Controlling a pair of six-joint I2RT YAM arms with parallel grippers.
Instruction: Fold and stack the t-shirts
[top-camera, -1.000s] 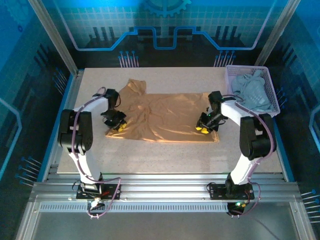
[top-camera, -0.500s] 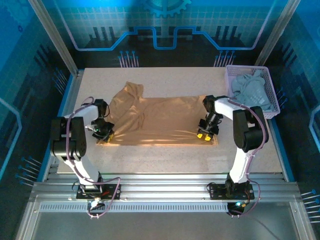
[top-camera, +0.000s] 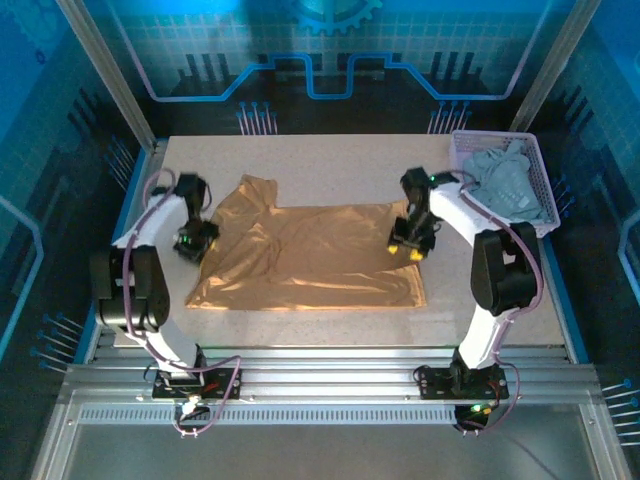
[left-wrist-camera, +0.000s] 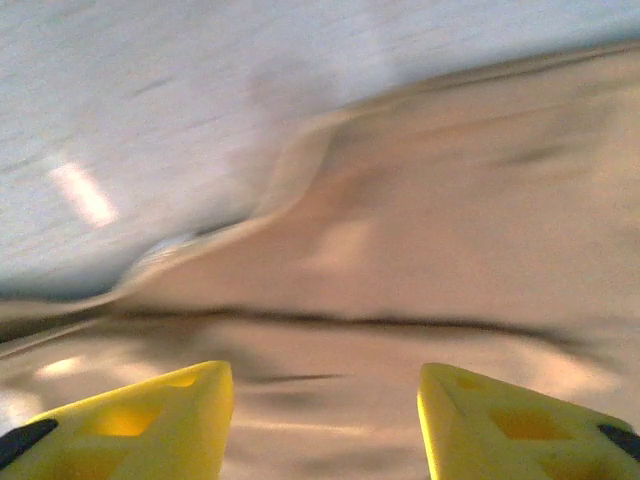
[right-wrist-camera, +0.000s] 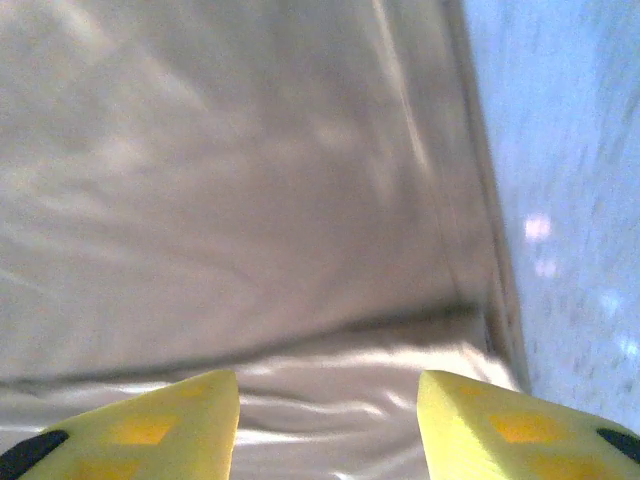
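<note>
The tan t-shirt (top-camera: 310, 262) lies spread flat on the table, one sleeve pointing to the far left; it also fills the ground under both wrist cameras (left-wrist-camera: 450, 220) (right-wrist-camera: 230, 170). A pale grey-blue t-shirt (top-camera: 503, 183) sits crumpled in the basket at the far right. My left gripper (top-camera: 192, 243) hovers at the tan shirt's left edge, open (left-wrist-camera: 325, 425), nothing between its yellow fingers (left-wrist-camera: 150, 420). The right gripper (top-camera: 408, 246) is over the shirt's right edge, also open (right-wrist-camera: 328, 425) and holding nothing.
A lavender mesh basket (top-camera: 535, 165) stands at the table's far right corner. Bare speckled table (top-camera: 330, 165) lies behind the shirt, and a strip runs along the front edge (top-camera: 330, 328). Metal rails border both sides.
Both grippers pulled the tan shirt toward the near edge, then opened, let go and moved back from its front corners. The shirt now lies flatter and closer to the front.
</note>
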